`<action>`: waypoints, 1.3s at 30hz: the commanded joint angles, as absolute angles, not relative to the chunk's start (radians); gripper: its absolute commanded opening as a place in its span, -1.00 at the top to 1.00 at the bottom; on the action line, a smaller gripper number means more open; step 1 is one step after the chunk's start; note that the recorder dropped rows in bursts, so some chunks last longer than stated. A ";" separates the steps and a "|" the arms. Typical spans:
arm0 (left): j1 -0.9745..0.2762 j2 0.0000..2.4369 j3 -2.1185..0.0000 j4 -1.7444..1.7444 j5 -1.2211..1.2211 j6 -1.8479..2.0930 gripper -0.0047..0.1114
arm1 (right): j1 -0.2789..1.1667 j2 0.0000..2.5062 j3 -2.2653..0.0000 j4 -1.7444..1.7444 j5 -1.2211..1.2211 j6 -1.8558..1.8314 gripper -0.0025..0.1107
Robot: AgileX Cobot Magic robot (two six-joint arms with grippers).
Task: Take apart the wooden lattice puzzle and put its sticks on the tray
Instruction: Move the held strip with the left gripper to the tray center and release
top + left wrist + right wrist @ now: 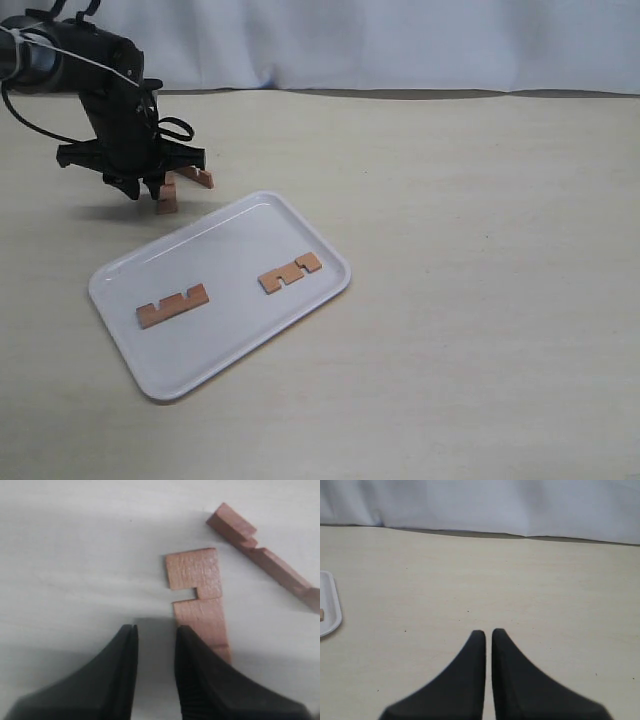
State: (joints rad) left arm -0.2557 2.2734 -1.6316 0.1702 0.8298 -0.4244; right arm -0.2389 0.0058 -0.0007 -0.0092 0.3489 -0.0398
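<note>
- Two sticks lie on the tray; two lie off it, upper left, already separated.
- Left gripper: jaws apart, empty, beside flat stick; it should straddle that next.
- Right gripper: jaws closed, empty.

- tray: plain white, no pattern
- sticks: reddish-brown wood, all the same shade
- flat stick: pinkish brown up close, faint grain
- table: pale beige, a few tiny dark specks
- cloth: white, bluish tint
- left gripper: matte black
- right gripper: black
</note>
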 commanded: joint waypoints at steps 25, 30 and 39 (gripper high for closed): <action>-0.251 2.266 -1.654 0.033 0.825 -0.346 0.25 | -0.243 0.000 0.000 -0.009 0.345 -0.038 0.88; -0.251 2.266 -1.654 0.029 0.827 -0.346 0.14 | -0.243 0.000 0.000 -0.009 0.345 -0.038 0.88; -0.251 2.296 -1.649 0.024 0.829 -0.348 0.08 | -0.243 0.000 0.000 -0.009 0.345 -0.038 0.88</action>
